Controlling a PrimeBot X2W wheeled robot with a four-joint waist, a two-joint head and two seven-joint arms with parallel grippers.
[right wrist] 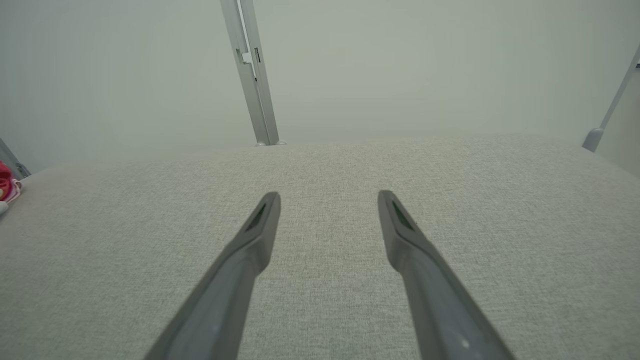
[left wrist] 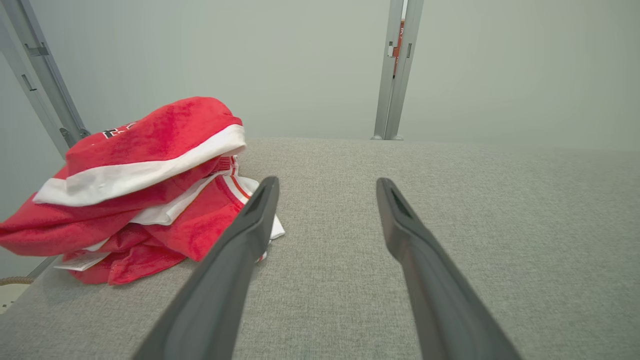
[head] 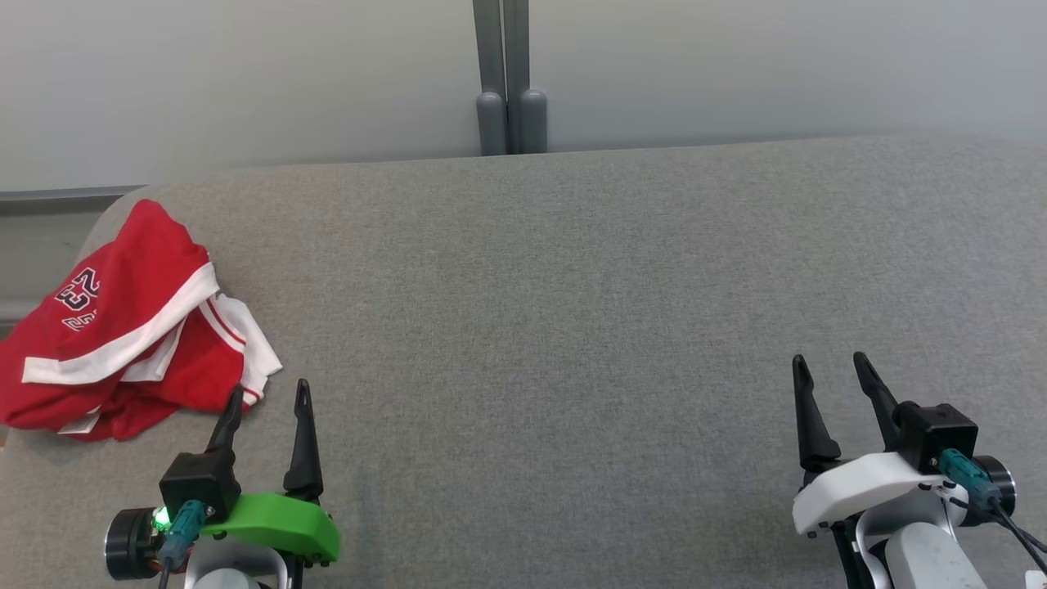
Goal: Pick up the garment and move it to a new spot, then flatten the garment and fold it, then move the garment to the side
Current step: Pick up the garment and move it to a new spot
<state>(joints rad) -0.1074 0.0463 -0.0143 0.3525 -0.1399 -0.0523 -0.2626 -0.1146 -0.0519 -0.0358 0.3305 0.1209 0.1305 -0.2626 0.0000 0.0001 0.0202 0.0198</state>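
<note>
Red garment (head: 131, 327) bunched just beyond left claw (head: 270, 394)

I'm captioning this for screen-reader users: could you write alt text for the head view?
A crumpled red garment with white trim lies at the left edge of a grey fabric surface. The open left gripper points up beside its lower right corner; the open right gripper sits at the lower right, well apart.

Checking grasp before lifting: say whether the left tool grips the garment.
No: the left tool is open and empty, the garment lying beside it.
</note>
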